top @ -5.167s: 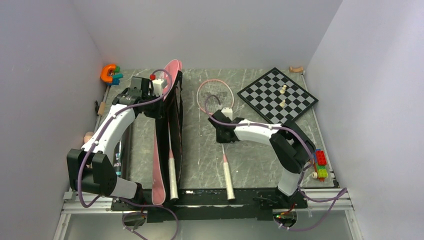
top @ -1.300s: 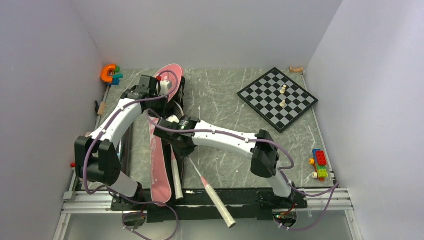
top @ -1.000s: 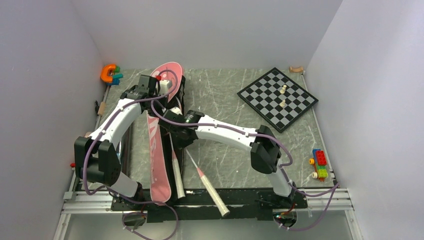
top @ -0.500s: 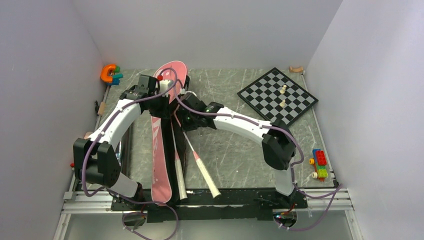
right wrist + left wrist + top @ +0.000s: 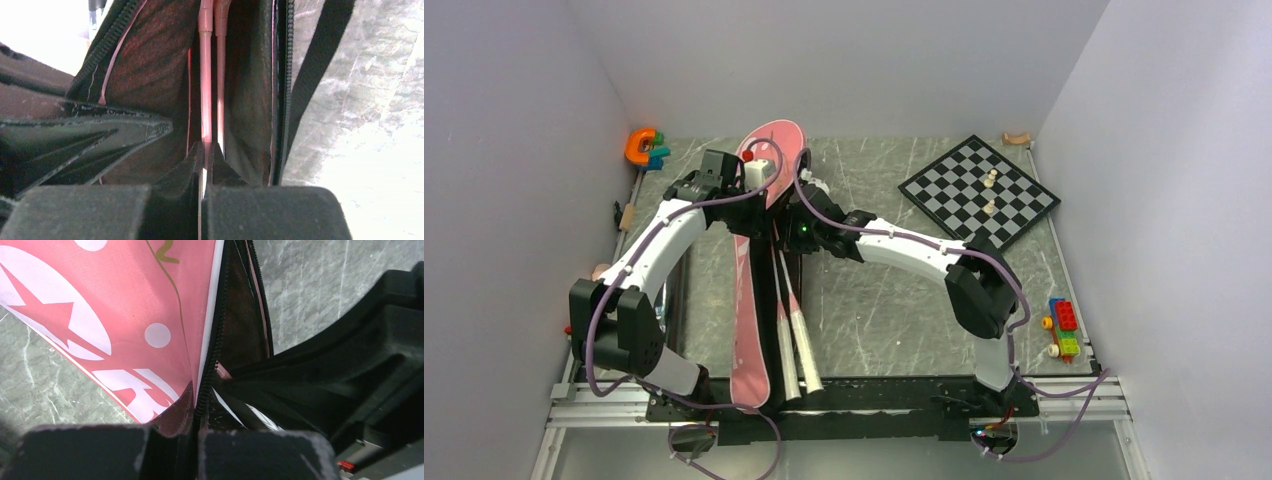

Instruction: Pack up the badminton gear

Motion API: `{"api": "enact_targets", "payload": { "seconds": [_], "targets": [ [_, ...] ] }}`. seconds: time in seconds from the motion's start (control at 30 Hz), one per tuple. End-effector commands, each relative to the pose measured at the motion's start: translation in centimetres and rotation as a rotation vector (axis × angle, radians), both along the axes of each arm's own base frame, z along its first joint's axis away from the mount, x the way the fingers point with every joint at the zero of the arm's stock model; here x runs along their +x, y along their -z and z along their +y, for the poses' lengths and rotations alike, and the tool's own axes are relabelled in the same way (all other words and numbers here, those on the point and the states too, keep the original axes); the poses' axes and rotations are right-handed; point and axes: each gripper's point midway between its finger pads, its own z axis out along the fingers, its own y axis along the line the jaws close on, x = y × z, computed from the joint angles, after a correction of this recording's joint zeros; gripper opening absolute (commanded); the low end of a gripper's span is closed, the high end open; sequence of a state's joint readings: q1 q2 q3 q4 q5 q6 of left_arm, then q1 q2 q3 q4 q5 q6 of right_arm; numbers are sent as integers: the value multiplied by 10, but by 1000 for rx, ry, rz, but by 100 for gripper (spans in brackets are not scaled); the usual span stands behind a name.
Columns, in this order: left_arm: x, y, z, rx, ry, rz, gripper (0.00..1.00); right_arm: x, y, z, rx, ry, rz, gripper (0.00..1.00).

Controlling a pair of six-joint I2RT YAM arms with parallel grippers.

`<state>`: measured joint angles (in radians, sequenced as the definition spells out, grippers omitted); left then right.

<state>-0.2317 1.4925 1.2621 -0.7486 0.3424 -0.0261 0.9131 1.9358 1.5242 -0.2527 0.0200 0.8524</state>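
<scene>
The pink "SPORT" racket bag [image 5: 749,320] lies lengthwise left of centre, its black strap [image 5: 311,75] on the right. My left gripper [image 5: 754,212] is shut on the bag's zipper edge [image 5: 210,365] and holds the pink flap [image 5: 125,315] up. My right gripper [image 5: 790,235] is inside the opening, shut on a pink racket shaft [image 5: 205,90]. The other racket's shaft [image 5: 220,90] runs right beside it. Both white handles [image 5: 798,358] lie at the bag's near end. Both racket heads are hidden in the bag. No shuttlecocks show. A long dark thing [image 5: 672,300] lies under my left arm, mostly hidden.
A chessboard [image 5: 979,195] with pale pieces sits at the back right. An orange C-shaped toy [image 5: 639,147] is in the back left corner. Coloured building blocks [image 5: 1064,328] lie at the right edge. Walls close in on three sides.
My right gripper has carried the second racket left and into the bag. Its handle has swung to lie parallel beside the first. My left gripper has kept its hold on the flap.
</scene>
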Motion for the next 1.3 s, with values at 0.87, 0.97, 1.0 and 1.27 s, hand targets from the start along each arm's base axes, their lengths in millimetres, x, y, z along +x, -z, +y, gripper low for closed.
{"api": "enact_targets", "payload": {
  "seconds": [0.87,0.97,1.0,1.27],
  "targets": [
    [-14,-27,-19,-89,69,-42,0,-21,-98,-28,147,-27,-158,51],
    [-13,-28,-19,-88,71,-41,0,-30,-82,-51,93,-9,-160,53],
    [-13,-28,-19,-89,72,-39,0,-33,-73,-55,76,-13,-149,53],
    [-15,-29,-17,-84,68,-50,0,-51,-15,-51,81,-86,-63,59]
  ]
}}
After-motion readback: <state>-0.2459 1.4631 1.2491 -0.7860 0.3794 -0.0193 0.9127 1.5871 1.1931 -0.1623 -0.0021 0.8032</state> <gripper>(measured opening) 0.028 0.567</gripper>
